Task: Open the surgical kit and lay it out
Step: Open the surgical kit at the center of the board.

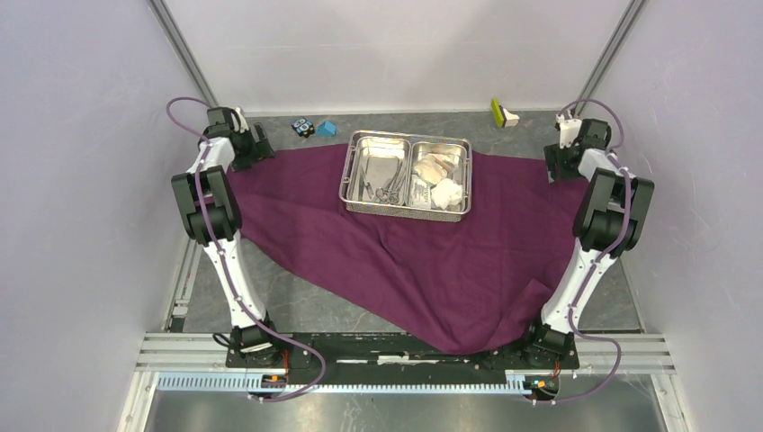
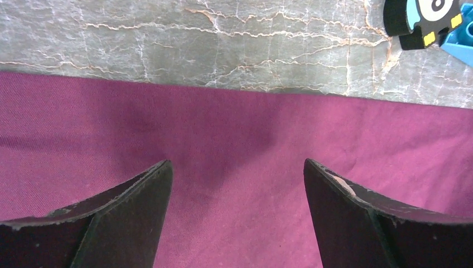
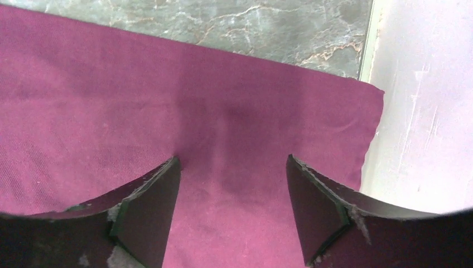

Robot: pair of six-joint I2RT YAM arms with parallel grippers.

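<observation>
Shiny rect. steel tray [image 1: 405,213] on matte woven purple cloth [image 1: 378,270].

The left arm [image 1: 225,261] and right arm [image 1: 576,274] are slim white tubes with chunky black joints, each trailed by a looping lilac cable [image 1: 168,112] and ending in dark, scuffed, wedge-shaped jaws.
</observation>
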